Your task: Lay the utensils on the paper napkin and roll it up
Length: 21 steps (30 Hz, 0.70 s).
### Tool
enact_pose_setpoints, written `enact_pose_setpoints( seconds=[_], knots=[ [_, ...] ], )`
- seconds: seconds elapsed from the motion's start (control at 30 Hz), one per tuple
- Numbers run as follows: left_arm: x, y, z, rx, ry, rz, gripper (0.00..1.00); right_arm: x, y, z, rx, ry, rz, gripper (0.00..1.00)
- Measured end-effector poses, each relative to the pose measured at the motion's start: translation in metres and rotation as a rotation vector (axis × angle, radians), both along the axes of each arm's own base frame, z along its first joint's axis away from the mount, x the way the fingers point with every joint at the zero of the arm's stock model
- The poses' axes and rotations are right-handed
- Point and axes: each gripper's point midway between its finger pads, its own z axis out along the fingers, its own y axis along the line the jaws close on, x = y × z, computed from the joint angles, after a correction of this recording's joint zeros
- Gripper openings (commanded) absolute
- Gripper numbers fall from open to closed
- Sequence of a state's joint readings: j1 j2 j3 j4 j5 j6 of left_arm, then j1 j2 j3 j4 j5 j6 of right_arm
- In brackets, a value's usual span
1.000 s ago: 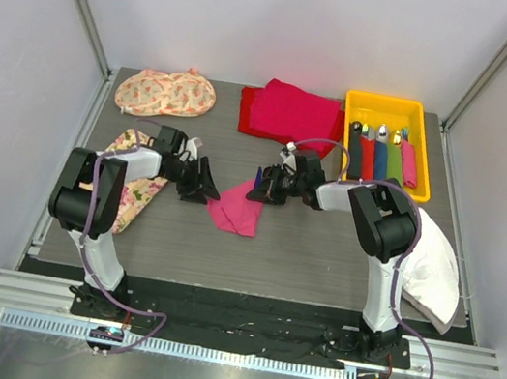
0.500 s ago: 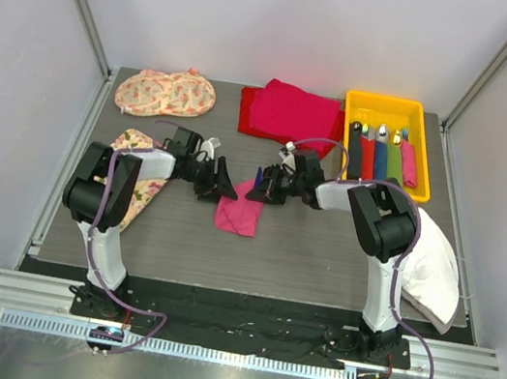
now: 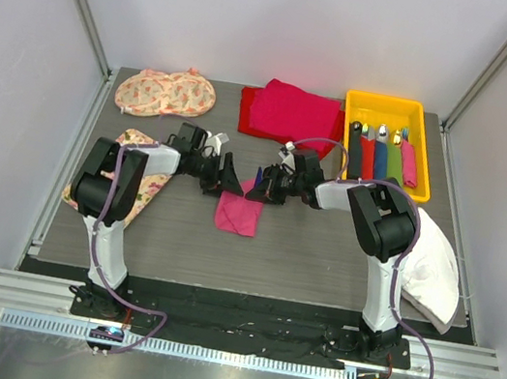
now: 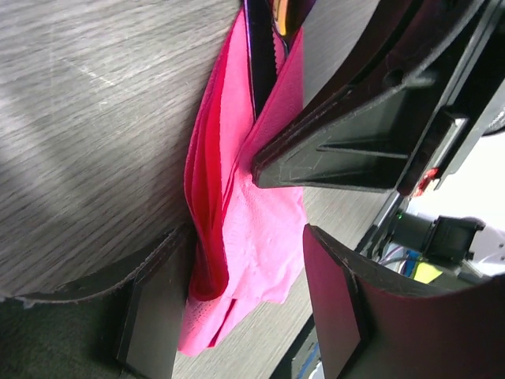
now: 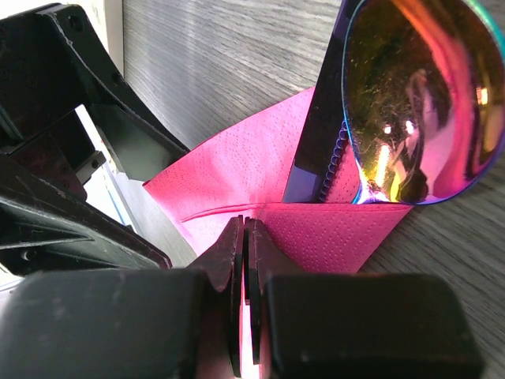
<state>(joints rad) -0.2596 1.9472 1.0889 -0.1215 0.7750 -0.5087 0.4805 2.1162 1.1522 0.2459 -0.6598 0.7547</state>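
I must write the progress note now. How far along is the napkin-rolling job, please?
Done: a spoon and a knife lie in the folded paper napkin; other utensils inside cannot be seen. In hand: the right gripper pinches the napkin's edge, and the open left gripper straddles its fold. Left: rolling it into a tight roll.

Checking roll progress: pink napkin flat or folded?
Folded. Wrist views show the paper napkin doubled over a knife and a spoon, the spoon's head sticking out; right tool pinches the fold.

the right gripper [image 5: 244, 227] pinched shut on the fold of the pink paper napkin [image 5: 252, 162], a dark knife [image 5: 314, 154] lying on it, mirror-bright spoon head [image 5: 418, 103] upper right, the left gripper [image 5: 175, 207] spread at left, grey wood-grain table [image 5: 221, 55]
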Motion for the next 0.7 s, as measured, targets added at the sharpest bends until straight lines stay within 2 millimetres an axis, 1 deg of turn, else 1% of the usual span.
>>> enact_pose_setpoints(
  seconds=[0.2,0.33,0.57,0.7],
  knots=[
    [-0.002,0.005,-0.001,-0.002,-0.024,-0.043,0.59,0.0,0.0,0.0,0.0,0.0,0.0,0.01],
    [-0.006,0.015,-0.002,-0.002,-0.019,-0.063,0.56,0.0,0.0,0.0,0.0,0.0,0.0,0.01],
    [-0.016,0.032,-0.004,-0.01,0.023,-0.061,0.55,0.0,0.0,0.0,0.0,0.0,0.0,0.01],
    [-0.023,0.037,-0.004,-0.022,0.052,-0.049,0.52,0.0,0.0,0.0,0.0,0.0,0.0,0.01]
  ],
)
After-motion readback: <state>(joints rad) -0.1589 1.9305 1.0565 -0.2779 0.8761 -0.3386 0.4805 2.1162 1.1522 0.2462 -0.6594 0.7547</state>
